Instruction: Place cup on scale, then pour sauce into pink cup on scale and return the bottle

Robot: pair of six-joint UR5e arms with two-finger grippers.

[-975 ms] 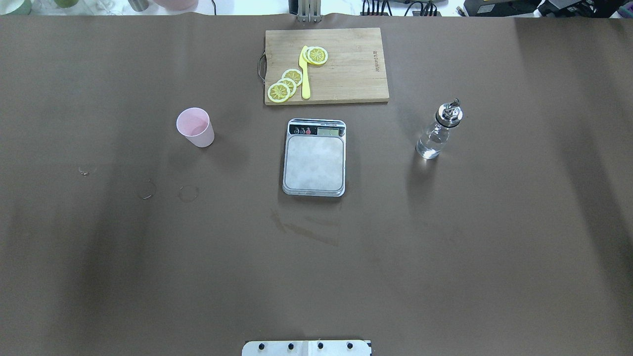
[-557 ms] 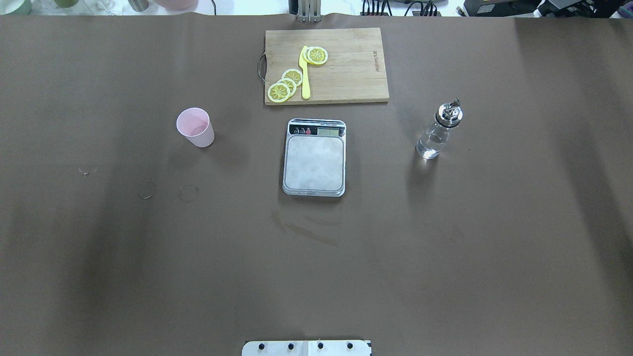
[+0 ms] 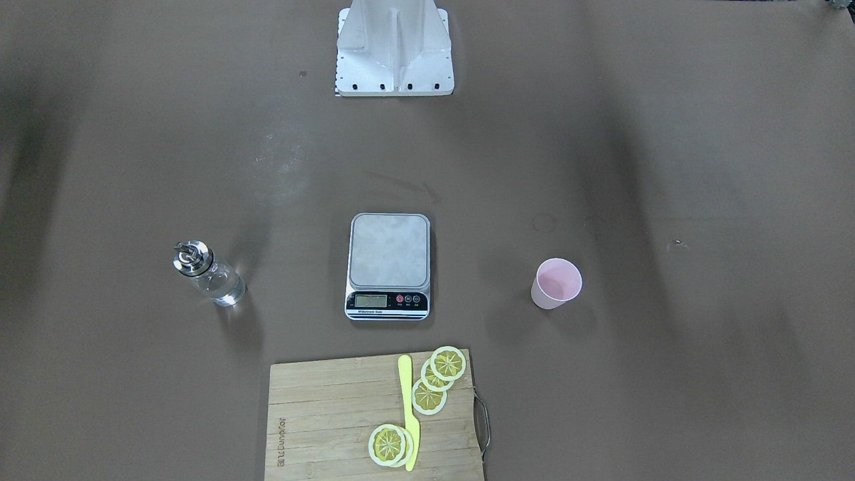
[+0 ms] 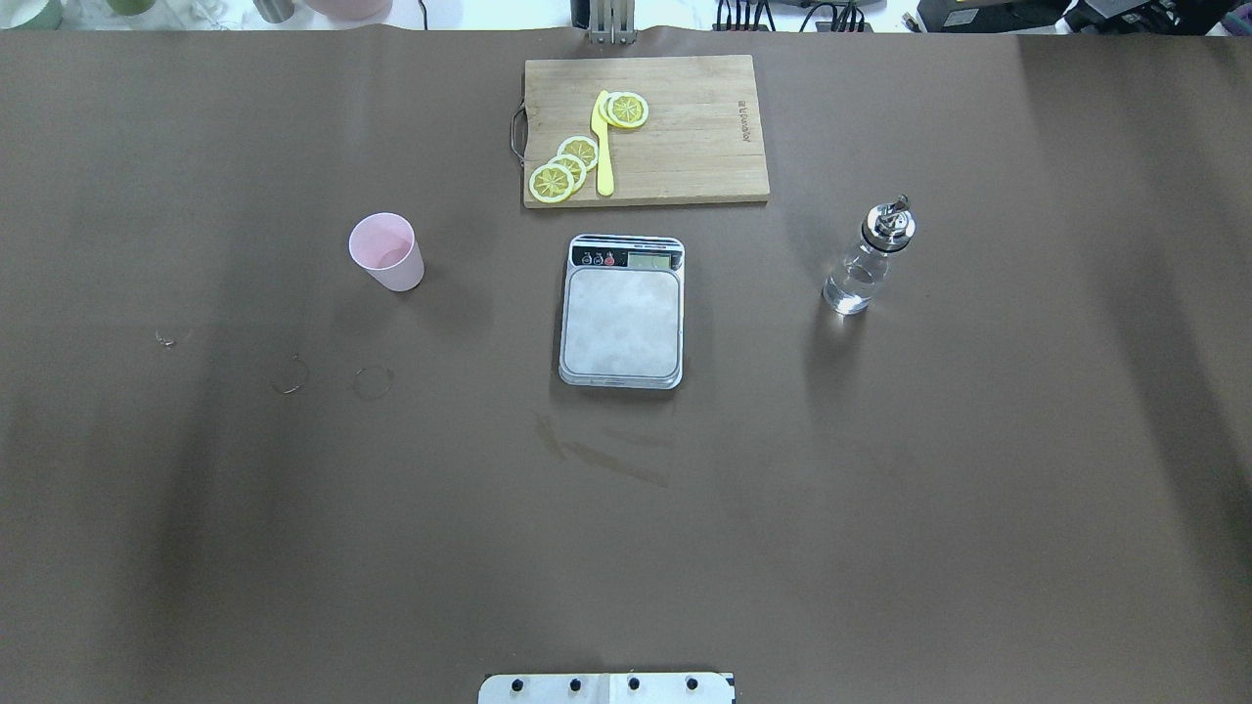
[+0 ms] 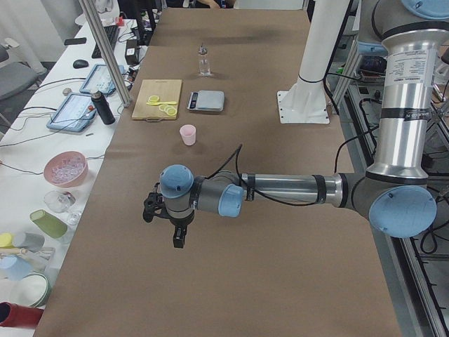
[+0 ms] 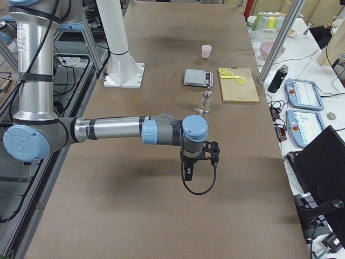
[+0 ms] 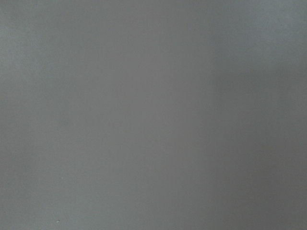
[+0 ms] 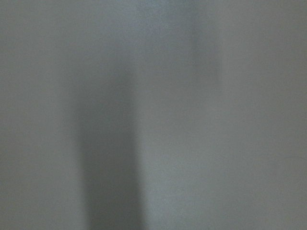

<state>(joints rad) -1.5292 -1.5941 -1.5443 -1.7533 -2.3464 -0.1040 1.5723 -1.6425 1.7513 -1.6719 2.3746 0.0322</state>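
Brown table [image 4: 626, 548], spanning overhead view. Left claw [image 5: 178, 241] at lower centre of left side view, pointing down above table; opening impossible to tell. Right claw [image 6: 187, 174] mid-frame in right side view, likewise pointing down; opening impossible to tell. Farther on, at overhead centre, scale [image 4: 622, 315]. Pink cup [image 4: 387, 251] upright on table at centre left, well apart from scale. Bottle [image 4: 867, 262] with clear sauce [image 4: 851, 291] upright at centre right. Beyond, at top centre, wooden cutting board [image 4: 685, 127] with lemon slices [image 4: 565, 168] and yellow knife [image 4: 603, 147].

Robotics lab, mounted arm [image 5: 280, 189], teach pendants [image 6: 302, 94], cables [image 6: 277, 121]
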